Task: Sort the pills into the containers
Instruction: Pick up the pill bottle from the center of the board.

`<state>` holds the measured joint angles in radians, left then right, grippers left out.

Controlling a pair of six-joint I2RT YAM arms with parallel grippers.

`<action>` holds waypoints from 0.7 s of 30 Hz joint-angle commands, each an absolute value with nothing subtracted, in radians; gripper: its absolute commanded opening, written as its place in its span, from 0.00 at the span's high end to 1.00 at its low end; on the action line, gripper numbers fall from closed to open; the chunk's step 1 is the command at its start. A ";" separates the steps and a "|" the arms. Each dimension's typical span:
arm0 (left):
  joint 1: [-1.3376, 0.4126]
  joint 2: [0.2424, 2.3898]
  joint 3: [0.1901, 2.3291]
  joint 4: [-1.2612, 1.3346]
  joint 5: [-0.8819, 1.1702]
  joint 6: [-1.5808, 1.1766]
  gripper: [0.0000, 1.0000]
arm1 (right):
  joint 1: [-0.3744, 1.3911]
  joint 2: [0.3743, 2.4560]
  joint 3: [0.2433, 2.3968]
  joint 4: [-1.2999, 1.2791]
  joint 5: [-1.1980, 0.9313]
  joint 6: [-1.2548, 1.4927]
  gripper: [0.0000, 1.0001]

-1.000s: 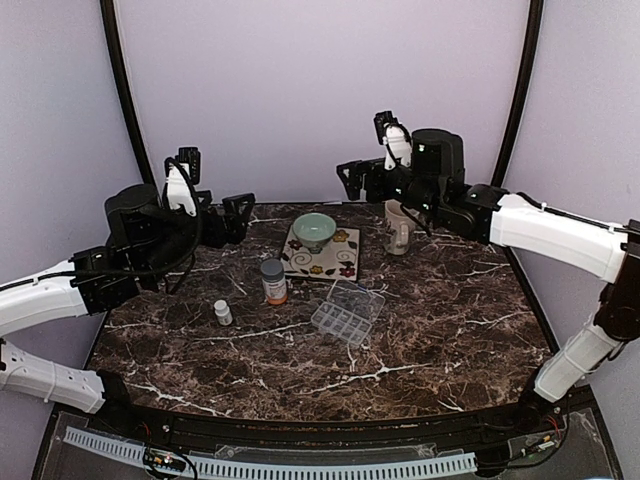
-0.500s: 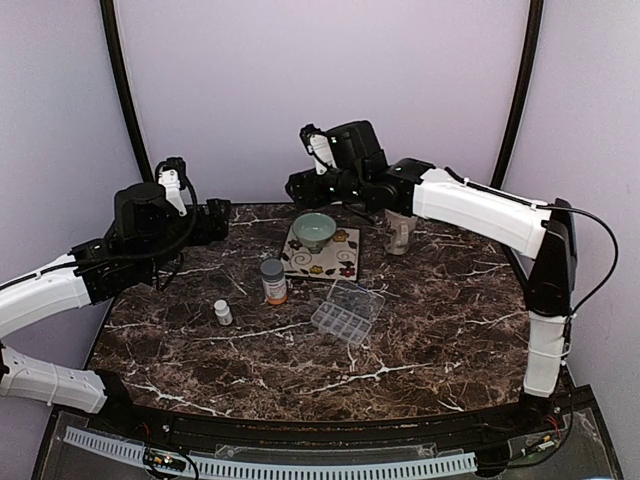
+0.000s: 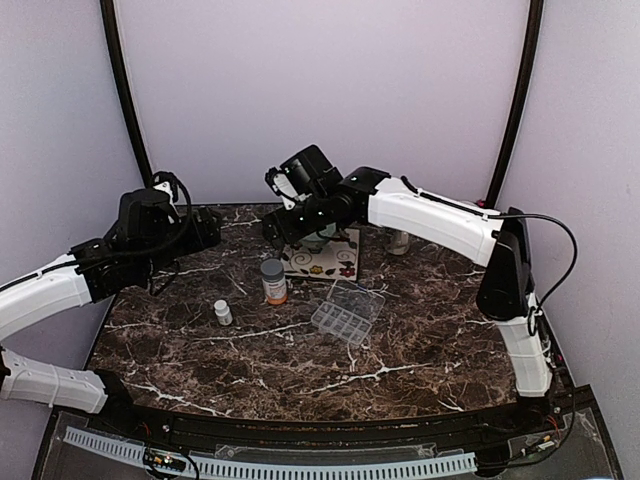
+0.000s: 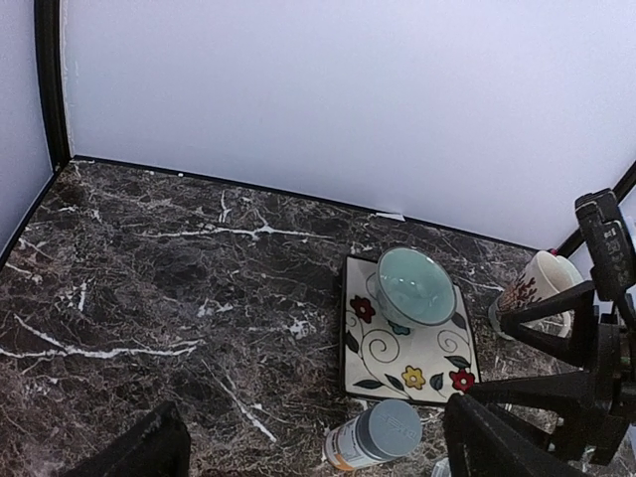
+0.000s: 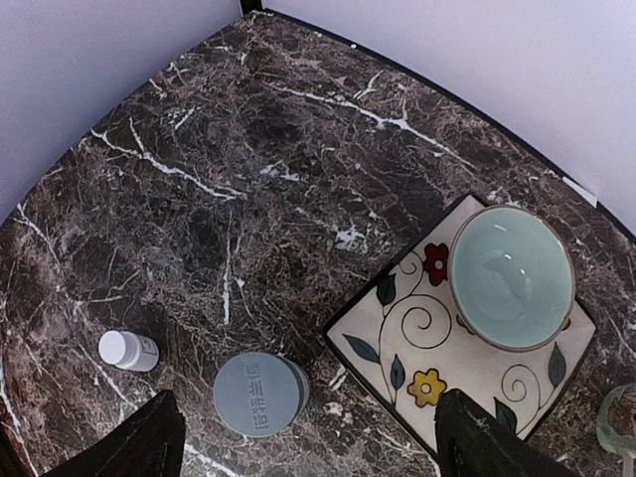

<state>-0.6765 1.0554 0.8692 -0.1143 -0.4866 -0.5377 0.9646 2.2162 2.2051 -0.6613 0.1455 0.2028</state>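
Above the dark veined marble table [image 3: 430, 340], the left gripper [image 4: 318, 452] and right gripper [image 5: 313, 442] both stand spread wide and empty. On the arms' side of the square floral ceramic tile [image 3: 340, 262] lies the clear plastic compartmented pill box [image 3: 347, 312]; the pills are too small to discern. A smooth pale-green bowl [image 5: 512, 276] sits on the tile.

A pale lavender wall [image 3: 330, 90] is closing off the back. The left post [image 3: 125, 90] and the right post [image 3: 518, 100], both black, are curving up in the corners. Below, a dark marble-look table [image 3: 430, 350] is showing white veins under soft, even light, with a white ribbed strip [image 3: 300, 466] running along its near edge.
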 commanded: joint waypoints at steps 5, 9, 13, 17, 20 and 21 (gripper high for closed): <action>-0.665 1.006 0.827 -0.151 -0.447 -0.603 0.08 | 0.998 2.291 2.291 -0.710 0.084 0.240 0.13; -0.664 1.005 0.817 -0.152 -0.437 -0.611 0.08 | 1.000 2.320 2.297 -0.709 0.071 0.250 0.13; -0.663 1.006 0.811 -0.149 -0.428 -0.614 0.08 | 1.000 2.346 2.317 -0.723 0.066 0.260 0.13; -0.662 1.009 0.811 -0.146 -0.425 -0.614 0.08 | 1.000 2.369 2.332 -0.733 0.057 0.259 0.13; -0.660 1.011 0.810 -0.143 -0.424 -0.613 0.08 | 1.000 2.387 2.348 -0.742 0.051 0.261 0.13; -0.660 1.012 0.809 -0.141 -0.422 -0.612 0.08 | 1.000 2.396 2.357 -0.746 0.052 0.261 0.13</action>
<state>-0.6693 1.0264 0.8219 -0.1333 -0.4290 -0.6106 0.9951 2.3688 2.3013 -0.7361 0.0654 0.2466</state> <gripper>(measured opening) 0.921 0.868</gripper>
